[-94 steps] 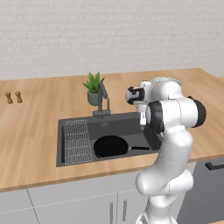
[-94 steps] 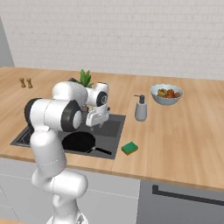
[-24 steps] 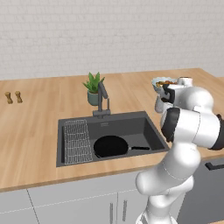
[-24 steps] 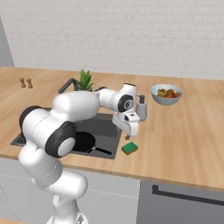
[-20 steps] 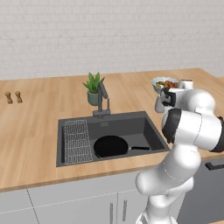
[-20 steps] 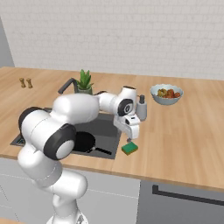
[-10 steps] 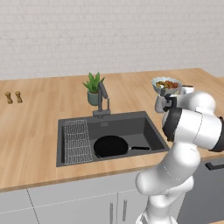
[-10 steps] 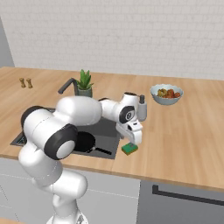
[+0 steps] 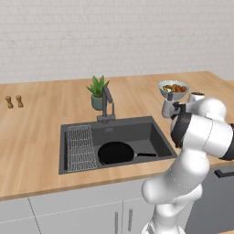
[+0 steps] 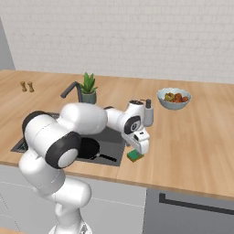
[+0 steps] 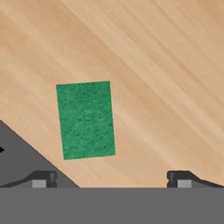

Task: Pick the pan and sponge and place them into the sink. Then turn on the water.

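Wooden counter [image 10: 192,137] beneath white brick wall [image 10: 137,36]

- Kitchen, rendered: long wooden counter [image 9: 41,137] against a white brick wall [image 9: 114,36].
- Dark recessed sink [image 9: 137,132] with an angular faucet [image 9: 108,103] and a wire rack [image 9: 81,147].
- Cabinet doors [image 9: 77,215] under the counter.
- Potted plant [image 10: 88,89], bowl of food [image 10: 173,98], soap dispenser [image 10: 148,113], two small shakers [image 9: 13,101].

The arm reaches low, its end effector [image 11: 112,177] pointing down, jaws wide apart.
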